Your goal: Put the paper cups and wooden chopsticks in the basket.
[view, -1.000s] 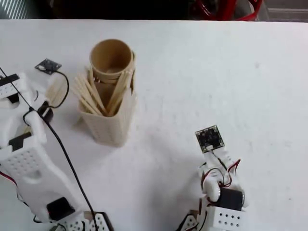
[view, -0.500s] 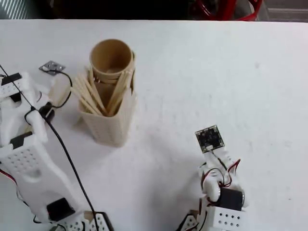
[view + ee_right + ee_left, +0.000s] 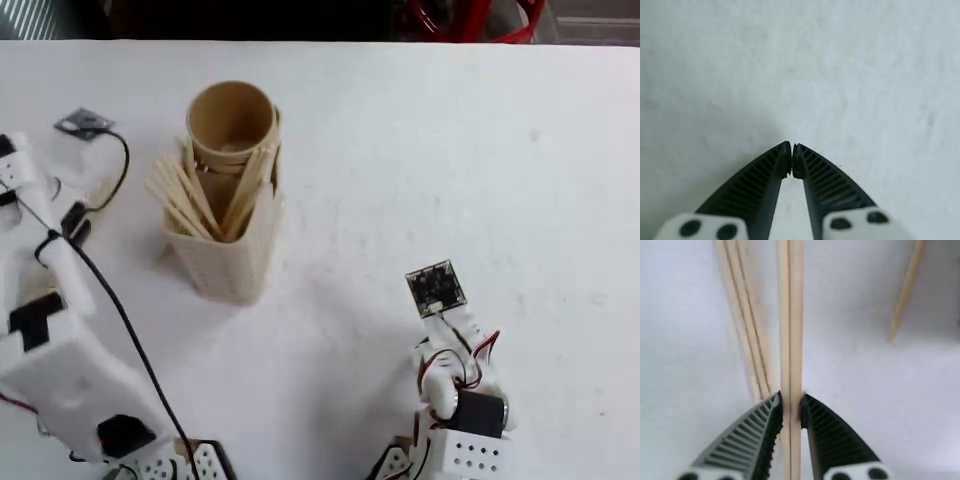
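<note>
The fixed high camera looks steeply down on the plain white tabletop (image 3: 450,150), with the arms' bases at its near edge; the left wrist camera sits just behind the left arm's dark ribbed gripper (image 3: 791,401), facing along pale wooden chopsticks (image 3: 790,315); the right wrist camera sits likewise behind the right arm's dark ribbed gripper (image 3: 791,159) (both very near the surface); all three views share that tabletop.

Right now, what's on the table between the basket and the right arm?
Nothing. In the high view the white table is bare between the basket and the right arm.
</note>
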Tool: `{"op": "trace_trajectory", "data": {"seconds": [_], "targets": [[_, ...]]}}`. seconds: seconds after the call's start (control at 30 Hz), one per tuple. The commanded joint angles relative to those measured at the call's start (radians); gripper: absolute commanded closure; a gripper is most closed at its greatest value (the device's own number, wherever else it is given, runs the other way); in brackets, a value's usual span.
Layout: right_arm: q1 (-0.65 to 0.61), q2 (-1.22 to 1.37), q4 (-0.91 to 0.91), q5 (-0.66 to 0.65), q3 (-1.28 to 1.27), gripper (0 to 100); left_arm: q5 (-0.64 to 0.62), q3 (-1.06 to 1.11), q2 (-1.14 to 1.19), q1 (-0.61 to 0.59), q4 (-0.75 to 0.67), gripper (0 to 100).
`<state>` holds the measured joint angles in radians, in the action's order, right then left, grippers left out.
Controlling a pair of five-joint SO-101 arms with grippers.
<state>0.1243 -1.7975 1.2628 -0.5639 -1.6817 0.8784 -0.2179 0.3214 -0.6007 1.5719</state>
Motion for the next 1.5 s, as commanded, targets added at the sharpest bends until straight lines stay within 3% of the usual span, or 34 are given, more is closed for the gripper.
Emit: {"op": "trace_trajectory", "data": {"seconds": [0.0,0.33,0.47,0.77,0.97,1.27,1.47], "targets": [[0.004,-0.007,-0.016,-0.003,-0.009,98.0,-0.078,-0.005,-0.242,-0.008,0.057,98],[0.004,-0.007,-0.016,-0.003,-0.009,98.0,-0.301,-0.008,-0.753,0.03,0.072,98],[0.004,-0.007,-0.016,-0.003,-0.009,98.0,-0.47,-0.014,-0.929,0.17,0.063,98],[0.004,-0.007,-0.016,-0.003,-0.009,98.0,-0.836,-0.014,-1.093,0.585,-0.256,98],[0.004,-0.007,-0.016,-0.003,-0.009,98.0,-0.89,0.126,-1.059,0.736,-0.411,98],[0.004,-0.007,-0.016,-0.003,-0.009,98.0,-0.89,0.371,-1.044,0.736,-0.591,98],[0.004,-0.007,-0.016,-0.003,-0.009,98.0,-0.884,0.476,-1.046,0.719,-0.603,97]]}}
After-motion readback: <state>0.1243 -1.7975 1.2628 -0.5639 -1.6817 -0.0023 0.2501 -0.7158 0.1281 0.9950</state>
